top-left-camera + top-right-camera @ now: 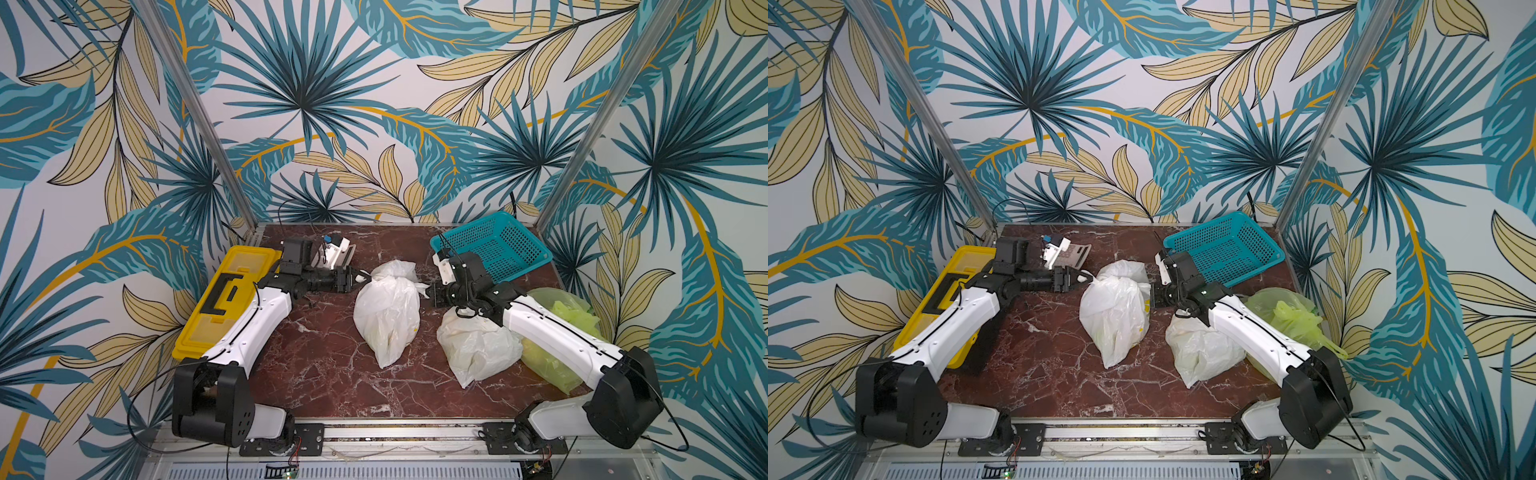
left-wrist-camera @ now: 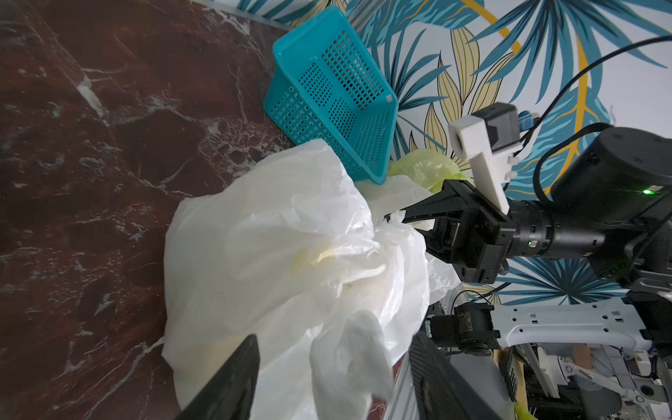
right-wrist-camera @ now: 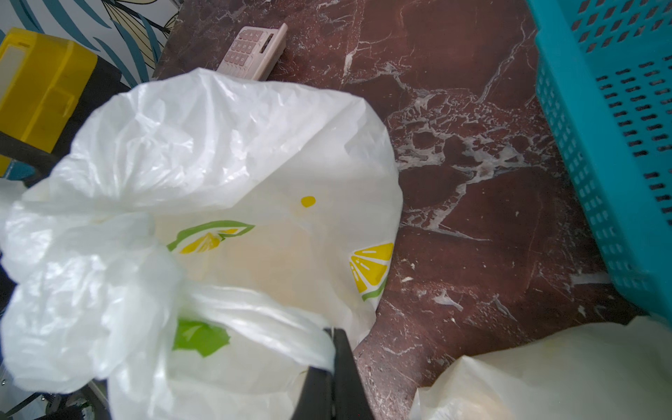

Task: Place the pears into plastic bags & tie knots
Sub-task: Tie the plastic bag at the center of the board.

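Clamping middle white bag (image 1: 386,320) by its handle (image 3: 262,312), right end effector (image 1: 430,291); left end effector (image 1: 360,277) open; contents blurred.

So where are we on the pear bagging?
Done: no loose pears show; teal basket looks empty, second white bag and green bag lie bulging at the side. In hand: right gripper pinches the middle white bag by its handle, left gripper open beside it. Left: confirm that knot; I can't tell if it's tight.
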`<state>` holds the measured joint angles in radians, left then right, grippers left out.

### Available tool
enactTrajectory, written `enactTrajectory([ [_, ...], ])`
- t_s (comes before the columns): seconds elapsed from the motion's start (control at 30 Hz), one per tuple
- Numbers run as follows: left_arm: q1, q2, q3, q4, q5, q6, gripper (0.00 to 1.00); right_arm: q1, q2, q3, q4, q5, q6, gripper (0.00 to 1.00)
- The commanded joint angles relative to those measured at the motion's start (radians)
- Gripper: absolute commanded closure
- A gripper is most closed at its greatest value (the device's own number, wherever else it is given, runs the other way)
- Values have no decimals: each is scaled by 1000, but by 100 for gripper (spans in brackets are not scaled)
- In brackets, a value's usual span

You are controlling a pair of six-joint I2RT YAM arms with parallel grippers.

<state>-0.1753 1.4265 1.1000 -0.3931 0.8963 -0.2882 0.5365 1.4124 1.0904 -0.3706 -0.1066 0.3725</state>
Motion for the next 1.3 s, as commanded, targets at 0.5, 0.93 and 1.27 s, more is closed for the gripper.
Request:
enactTrajectory([
  [0.5, 178, -87, -89, 82, -169, -2, 100, -102, 11, -47, -272, 424, -36, 100],
  [0.93, 137, -8, -147, 111, -225, -35, 100, -175, 12, -116, -112, 198, 65, 100],
  [1.27, 150, -38, -164, 111, -198, -54, 100, -233, 3, -83, -175, 198, 4, 100],
])
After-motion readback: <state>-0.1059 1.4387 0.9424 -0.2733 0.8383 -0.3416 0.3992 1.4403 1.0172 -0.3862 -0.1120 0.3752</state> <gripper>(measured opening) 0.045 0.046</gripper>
